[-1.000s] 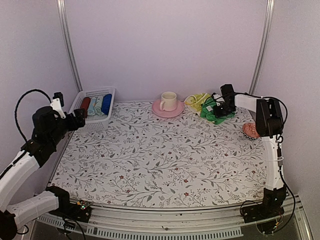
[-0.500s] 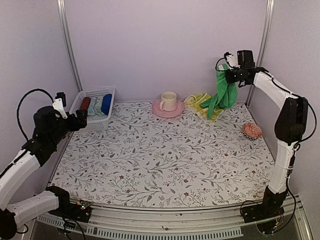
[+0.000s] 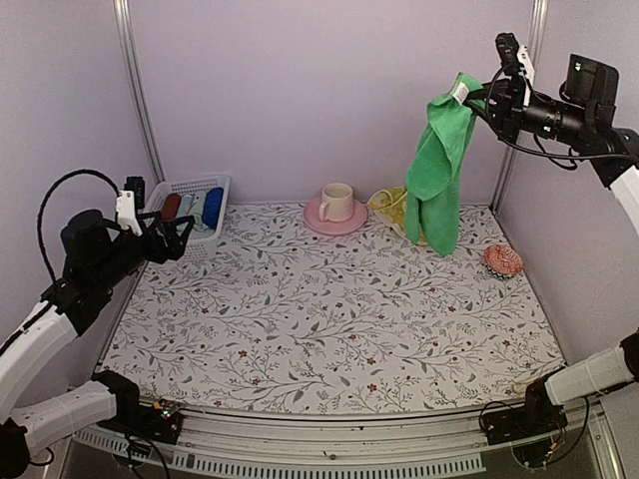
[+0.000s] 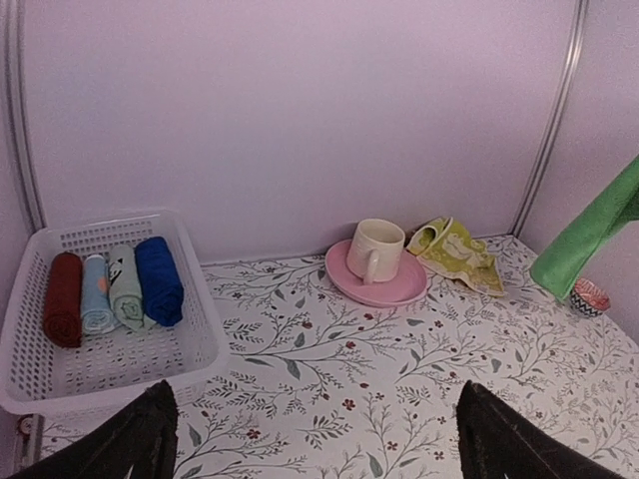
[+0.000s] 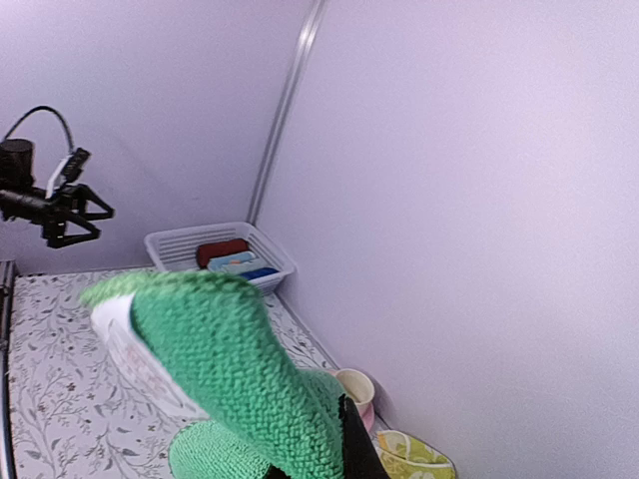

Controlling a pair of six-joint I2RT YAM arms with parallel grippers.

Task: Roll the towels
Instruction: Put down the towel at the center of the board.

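Top external view of a floral table (image 3: pixel 329 329) with an arm at each side. At left, the left gripper (image 3: pixel 180 238) hovers with fingers spread wide, holding nothing, just beside a white basket (image 3: pixel 186 184) of cloth rolls (image 3: pixel 192 208). At the far middle a cream cup (image 3: pixel 336 200) sits on a pink saucer (image 3: pixel 349 226); right of it the yellow towel (image 3: pixel 391 202) lies crumpled on the table. Beside that, the green towel (image 3: pixel 437 180) hangs in a long drape high in the air, the right gripper (image 3: pixel 491 95) pinched shut on its top edge. A small red bowl (image 3: pixel 503 260) sits at far right. The hold looks like a narrow pinch on soft cloth, so the towel may slip and fall in a heap. Swung leftward, it could drag the yellow towel or knock the cup. Laid down folded on itself, it would likely roll unevenly.
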